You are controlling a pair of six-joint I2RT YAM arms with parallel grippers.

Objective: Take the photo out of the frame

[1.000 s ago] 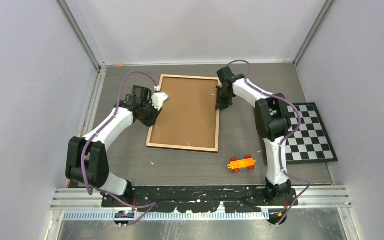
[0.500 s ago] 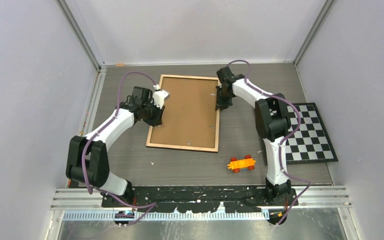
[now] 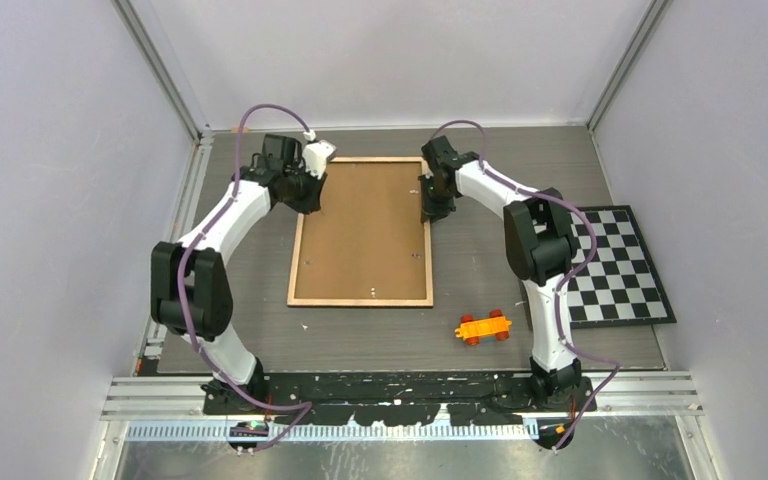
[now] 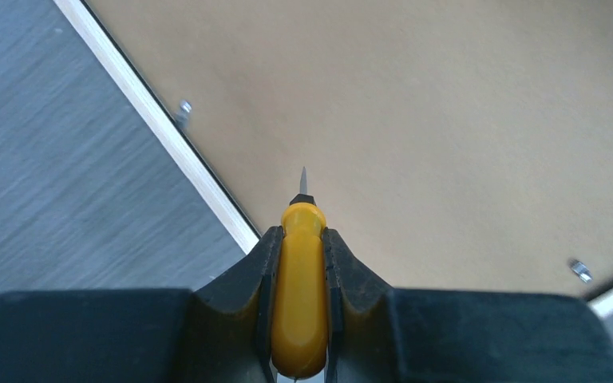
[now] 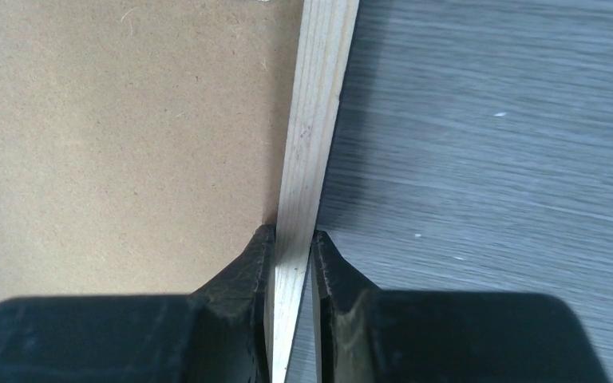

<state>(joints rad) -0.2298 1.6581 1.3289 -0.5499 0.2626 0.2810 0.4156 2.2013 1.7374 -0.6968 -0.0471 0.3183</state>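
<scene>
Top external: one frame [image 3: 360, 240], one mat [image 3: 620, 268], one toy [image 3: 483, 327].

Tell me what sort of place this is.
Most likely a robot lab test cell, not a home: plain pale walls box in a grey table, two arms are bolted at its near edge, and a checkerboard mat lies to one side.

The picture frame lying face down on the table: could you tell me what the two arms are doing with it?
The right gripper is clamped on the light wooden rim of the large brown-backed picture frame, at its right edge. The left gripper holds a yellow-handled pointed tool over the brown backing board near the left rim. The photo is not visible.
</scene>
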